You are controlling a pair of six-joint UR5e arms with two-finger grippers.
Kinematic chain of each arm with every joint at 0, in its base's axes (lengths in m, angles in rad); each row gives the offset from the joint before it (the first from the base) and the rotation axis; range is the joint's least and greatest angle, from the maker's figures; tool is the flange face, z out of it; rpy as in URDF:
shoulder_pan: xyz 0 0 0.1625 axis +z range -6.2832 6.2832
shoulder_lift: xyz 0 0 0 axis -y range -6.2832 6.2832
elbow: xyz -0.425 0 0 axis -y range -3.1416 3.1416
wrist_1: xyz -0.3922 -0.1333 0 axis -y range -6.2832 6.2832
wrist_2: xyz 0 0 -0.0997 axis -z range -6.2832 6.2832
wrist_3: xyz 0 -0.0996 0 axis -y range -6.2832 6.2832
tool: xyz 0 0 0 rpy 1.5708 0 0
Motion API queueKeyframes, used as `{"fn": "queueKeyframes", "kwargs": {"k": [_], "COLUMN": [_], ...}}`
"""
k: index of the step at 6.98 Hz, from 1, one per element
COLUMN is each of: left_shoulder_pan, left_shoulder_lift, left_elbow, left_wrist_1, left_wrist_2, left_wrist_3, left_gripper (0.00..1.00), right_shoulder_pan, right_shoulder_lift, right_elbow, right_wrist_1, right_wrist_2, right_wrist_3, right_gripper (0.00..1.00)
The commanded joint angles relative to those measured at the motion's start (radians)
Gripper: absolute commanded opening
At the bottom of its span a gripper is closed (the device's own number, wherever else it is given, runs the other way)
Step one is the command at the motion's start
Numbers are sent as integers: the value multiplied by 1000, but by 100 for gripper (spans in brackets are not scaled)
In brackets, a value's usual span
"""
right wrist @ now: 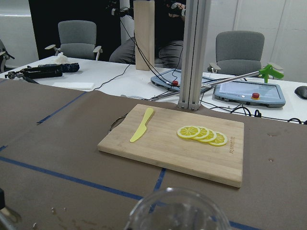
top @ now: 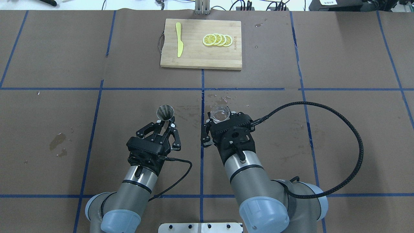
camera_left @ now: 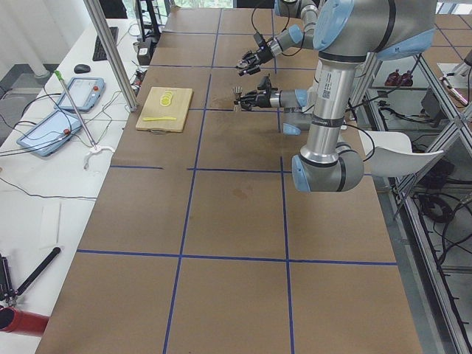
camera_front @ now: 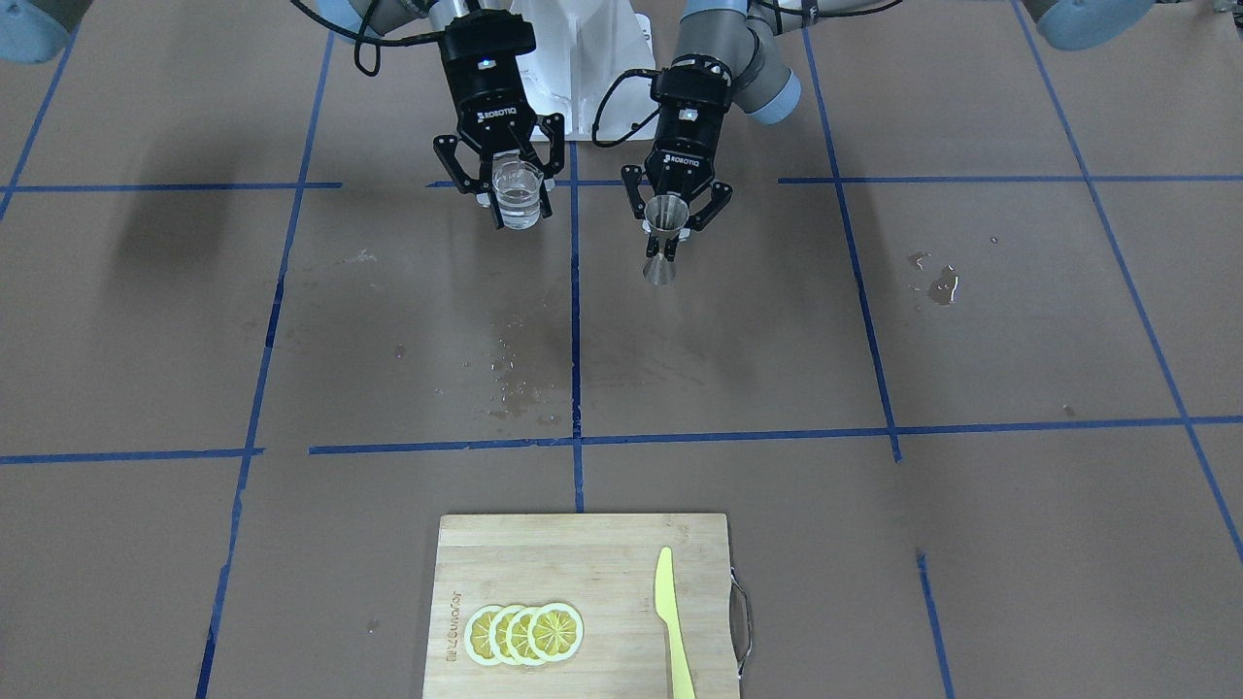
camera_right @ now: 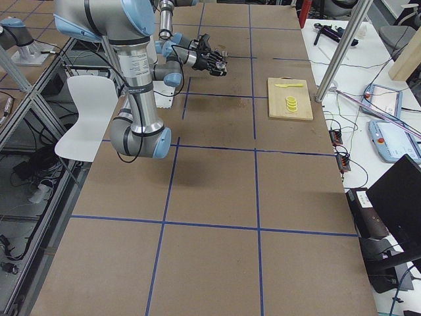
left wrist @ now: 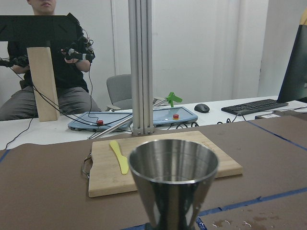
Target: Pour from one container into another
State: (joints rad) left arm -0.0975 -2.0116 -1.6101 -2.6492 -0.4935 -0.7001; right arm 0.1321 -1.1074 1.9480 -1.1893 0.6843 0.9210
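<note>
1. State: the right gripper [camera_front: 521,210] is pinching the clear glass cup [camera_front: 517,192] by its wall. The cup is upright and clear of the surface [camera_front: 777,340]. Liquid appears to sit in its lower part.
2. State: the left gripper [camera_front: 670,230] is pinching the steel jigger [camera_front: 664,245] near its waist, with the open cone facing up. The jigger hangs beside the right gripper, apart from the cup.
3. Judged step: align the two containers for the pour. Bring the cup rim over the jigger's upper cone, just above its rim, before any tilt.
4. Hold the left gripper motionless and the jigger vertical, because its mouth is narrow.
5. Rotate the right wrist slowly toward the left gripper, pouring lip lowest. Which way the lip faces cannot be told from these views.
6. Risk: wet spots [camera_front: 515,379] on the surface ahead of both grippers suggest that spills come easily. Stop the tilt before the cone brims.
7. The cutting board [camera_front: 583,573] lies well ahead of both grippers and plays no part in the pour.
</note>
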Motion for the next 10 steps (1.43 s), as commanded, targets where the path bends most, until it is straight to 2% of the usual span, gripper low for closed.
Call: {"fn": "queueKeyframes", "kwargs": {"k": [1,2,3,7,10], "left_shoulder_pan": [1,-1,-2,-16,-18], "left_shoulder_lift": [-29,-39,-58,-137,-185], "left_elbow": [4,50,55,154,193], "left_wrist_1": [-3,-6,-8,-77,-77], "left_wrist_2": [-84,-112,-117,-155,-155], "left_wrist_3": [88,84,83,77,76], "left_gripper": [0,0,0,0,0], "right_shoulder_pan": [20,27,43,86,81], "right_shoulder_lift": [23,24,23,61,66], "right_elbow": [12,18,34,66,65], "right_wrist_1": [-70,-70,-99,-261,-288], "right_wrist_2": [4,6,6,40,41], "right_wrist_3": [-10,-17,-48,-122,-123], "right_gripper": [0,0,0,0,0]}}
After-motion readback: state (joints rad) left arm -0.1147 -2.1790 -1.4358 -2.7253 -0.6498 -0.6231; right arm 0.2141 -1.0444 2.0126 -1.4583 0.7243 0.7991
